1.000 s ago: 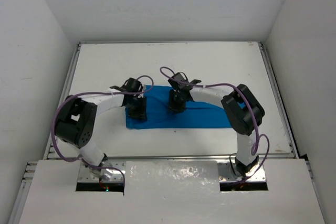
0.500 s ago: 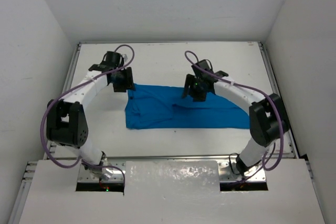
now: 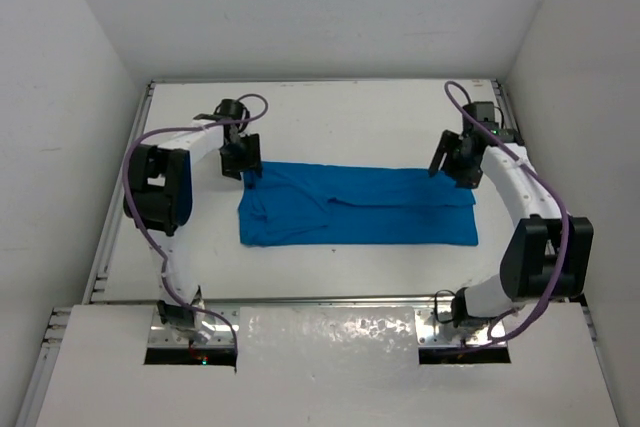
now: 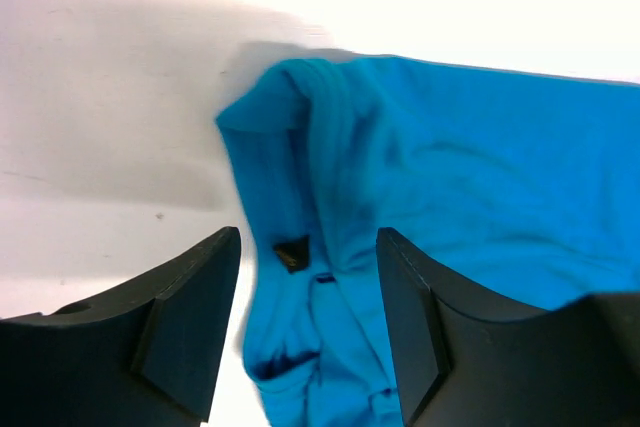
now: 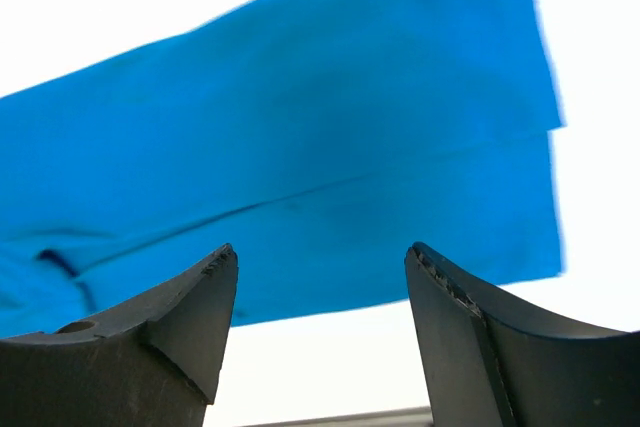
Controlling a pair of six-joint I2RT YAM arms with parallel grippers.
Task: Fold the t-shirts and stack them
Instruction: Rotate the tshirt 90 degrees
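T-shirt: my t-shirt (image 3: pixel 355 205) lies as a long folded band across the middle of the top view, on the worktop (image 3: pixel 330 117).
Left claw: my left claw (image 3: pixel 240 161) is apart and empty, above the band's upper-left corner.
Right claw: my right claw (image 3: pixel 456 163) is apart and empty, above the upper-right corner.
Risk: a pinch at the bunched frame-left end may catch one layer and pull the fold open.
Cloth: thin, limp, matte blue; the frame-right edge is straight.
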